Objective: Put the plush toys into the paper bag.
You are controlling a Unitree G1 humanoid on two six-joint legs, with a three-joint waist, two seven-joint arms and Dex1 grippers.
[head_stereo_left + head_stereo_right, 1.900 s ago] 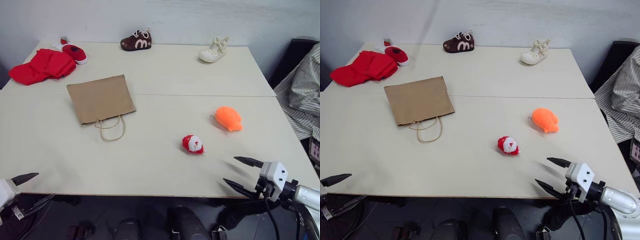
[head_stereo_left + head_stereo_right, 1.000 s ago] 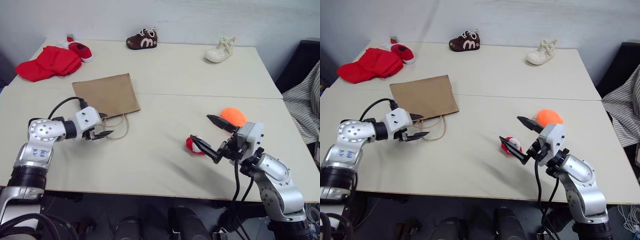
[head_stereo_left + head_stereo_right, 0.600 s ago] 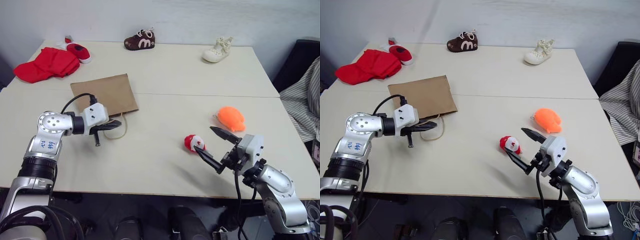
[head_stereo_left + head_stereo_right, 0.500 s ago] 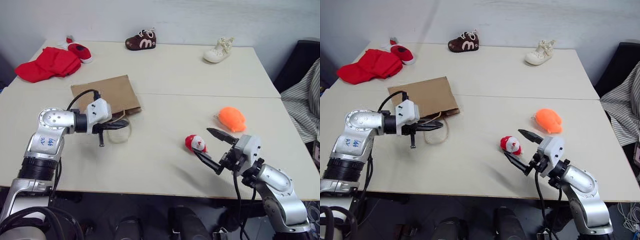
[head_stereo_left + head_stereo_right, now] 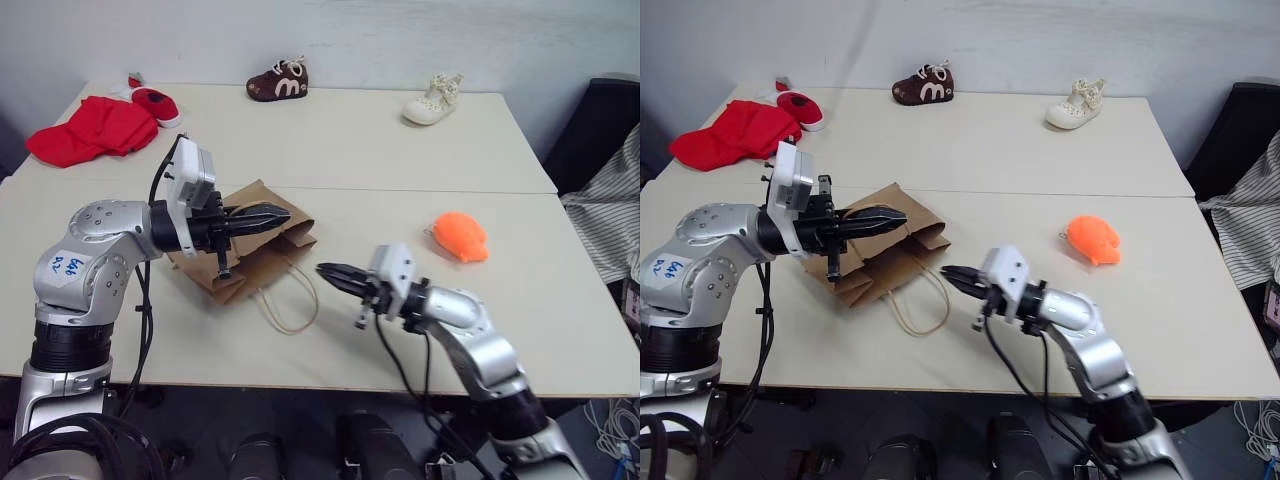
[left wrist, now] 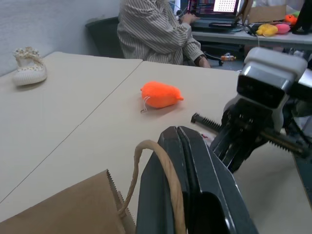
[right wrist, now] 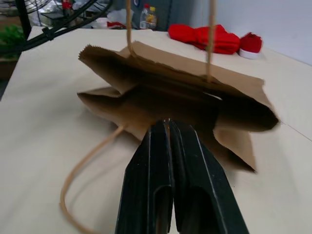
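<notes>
Above the table's (image 5: 330, 330) near half, the left gripper (image 5: 280, 214) is clamped on a cord handle (image 6: 168, 170) of the paper bag (image 5: 250, 250), raising the upper edge of the bag's mouth off the surface. Facing that open mouth, the right gripper (image 5: 326, 271) has its fingers pressed together, and no toy shows between them. The orange plush toy (image 5: 460, 236) lies on the table well to the right of the bag; the red-and-white toy cannot be located.
</notes>
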